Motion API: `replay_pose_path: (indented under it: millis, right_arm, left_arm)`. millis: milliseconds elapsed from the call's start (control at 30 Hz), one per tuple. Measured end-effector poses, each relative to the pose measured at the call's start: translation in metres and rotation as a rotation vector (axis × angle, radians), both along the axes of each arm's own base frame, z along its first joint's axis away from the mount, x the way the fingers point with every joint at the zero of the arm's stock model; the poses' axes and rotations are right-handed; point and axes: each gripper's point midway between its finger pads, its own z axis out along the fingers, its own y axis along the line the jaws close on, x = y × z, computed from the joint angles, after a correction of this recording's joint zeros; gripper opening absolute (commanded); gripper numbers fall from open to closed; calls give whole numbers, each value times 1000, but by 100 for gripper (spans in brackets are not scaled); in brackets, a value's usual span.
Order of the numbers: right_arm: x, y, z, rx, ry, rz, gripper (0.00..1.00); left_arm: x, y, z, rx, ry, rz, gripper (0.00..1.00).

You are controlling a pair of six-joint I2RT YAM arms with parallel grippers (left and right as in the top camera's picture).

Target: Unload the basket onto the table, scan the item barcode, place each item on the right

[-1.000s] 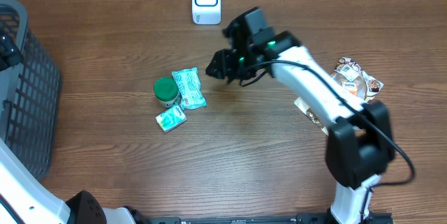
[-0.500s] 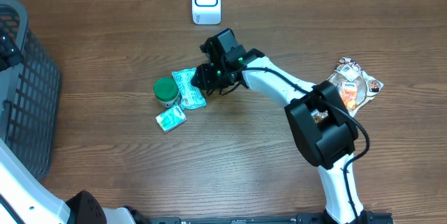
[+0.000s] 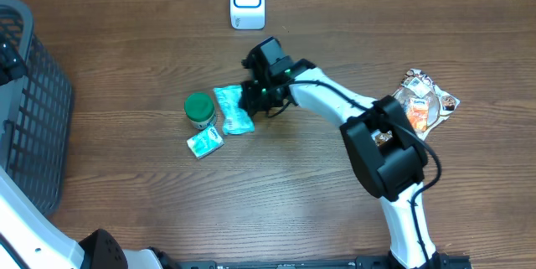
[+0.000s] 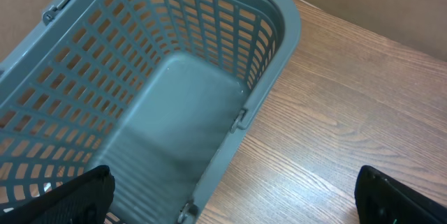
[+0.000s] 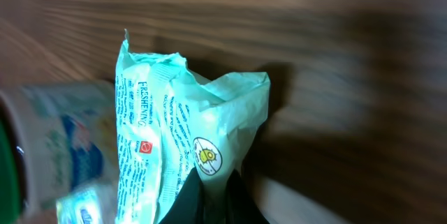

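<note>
A mint-green plastic packet (image 3: 234, 109) lies mid-table; in the right wrist view the same packet (image 5: 183, 123) shows large just left of centre, its edge bunched up. My right gripper (image 3: 254, 99) is shut on the packet's right edge, its black fingertips (image 5: 190, 199) pinching the plastic at the bottom of that view. A white barcode scanner (image 3: 247, 1) stands at the far edge of the table. My left gripper (image 4: 230, 196) hangs wide open over the rim of a grey basket (image 4: 276, 56), nothing between its fingers.
A green-lidded jar (image 3: 198, 109) and a small mint packet (image 3: 204, 142) sit just left of the held packet. A snack bag (image 3: 425, 100) lies at the right. The grey basket (image 3: 29, 110) occupies the left edge.
My right arm swung left to the mint packet, and its gripper closed on the packet's right edge, bunching the plastic. The left arm has not moved.
</note>
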Motion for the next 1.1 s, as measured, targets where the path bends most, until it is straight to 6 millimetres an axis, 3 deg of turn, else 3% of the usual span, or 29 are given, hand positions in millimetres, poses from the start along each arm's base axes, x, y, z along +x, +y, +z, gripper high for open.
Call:
replay_pose_path:
  millis: [133, 233, 333, 367, 433, 633, 733, 833, 967, 1033, 1100]
  right_arm:
    - [2, -44, 14, -92, 64, -135, 4]
    - [3, -82, 42, -166, 89, -281, 4]
    - [-4, -104, 71, -200, 101, -387, 4]
    - [-9, -107, 76, -209, 113, -401, 12]
    - [-26, -112, 76, -250, 168, -416, 37]
    - [-93, -118, 52, -422, 324, -210, 53]
    - [-106, -123, 52, -450, 323, -65, 64]
    - [-92, -125, 56, -436, 246, 19, 75]
    - [-33, -140, 68, -390, 16, 102, 76]
    - [-11, -151, 71, -375, -70, 135, 74]
    - [13, -157, 74, -349, -158, 144, 64]
  left_arm:
    - [0, 0, 0, 0, 0, 0, 99]
    - [0, 0, 0, 0, 0, 0, 100]
    - [0, 0, 0, 0, 0, 0, 100]
    - [0, 0, 0, 0, 1, 0, 100]
    - [0, 0, 0, 0, 0, 0, 100]
    - [0, 0, 0, 0, 0, 0, 100]
    - [0, 0, 0, 0, 0, 0, 99]
    - [0, 0, 0, 0, 0, 0, 99]
    - [0, 0, 0, 0, 0, 0, 100]
    - [0, 0, 0, 0, 0, 0, 99]
    - [0, 0, 0, 0, 0, 0, 100]
